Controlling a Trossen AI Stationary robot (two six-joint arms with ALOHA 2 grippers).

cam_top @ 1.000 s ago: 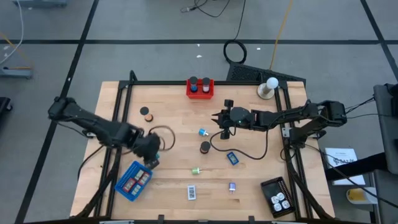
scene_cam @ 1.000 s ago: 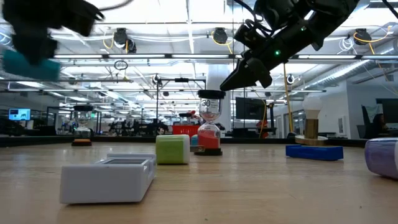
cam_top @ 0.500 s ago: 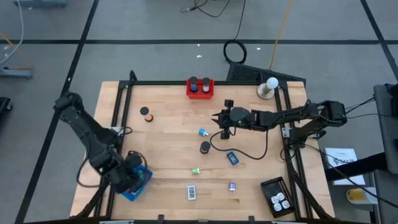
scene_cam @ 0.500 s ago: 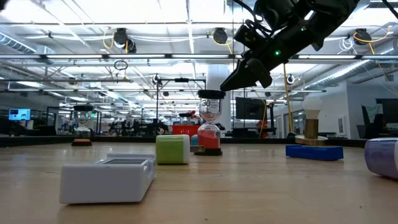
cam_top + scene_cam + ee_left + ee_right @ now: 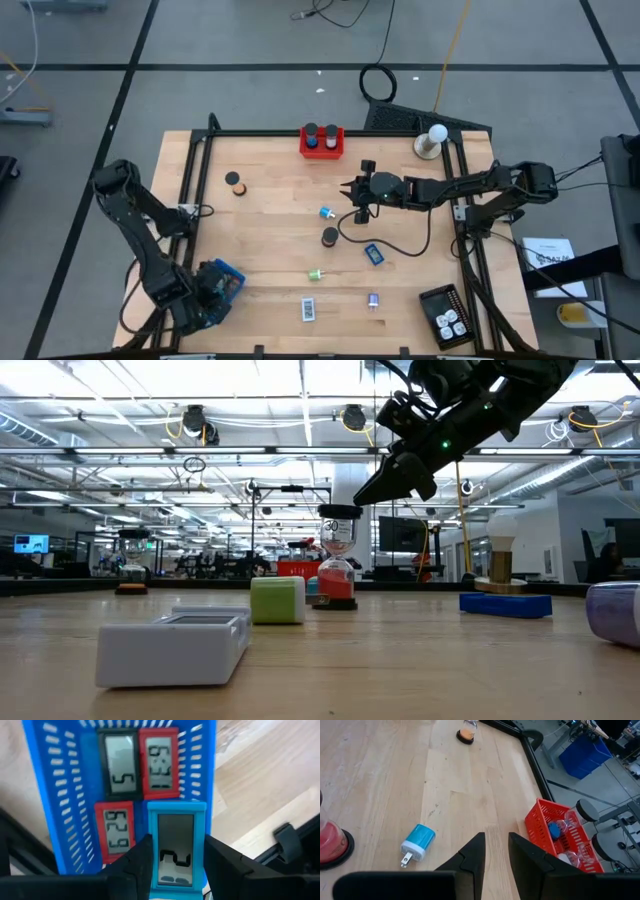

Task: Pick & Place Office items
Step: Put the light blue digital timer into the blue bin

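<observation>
Left gripper (image 5: 172,865) low over blue tray (image 5: 37,795), jaws gripping teal timer (image 5: 176,847), long axis along tray. Right gripper (image 5: 495,851) hangs mid-bench, jaws narrow, empty.

Left end effector (image 5: 172,865) clamped low near table's front-left corner, right end effector (image 5: 352,190) hovering mid-table

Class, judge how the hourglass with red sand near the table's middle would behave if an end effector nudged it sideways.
The hourglass stands upright, tall on a narrow round base, so it would probably tip rather than slide. Its bulbs look like clear glass, likely fragile. Once on its side, its round caps would probably let it roll.
</observation>
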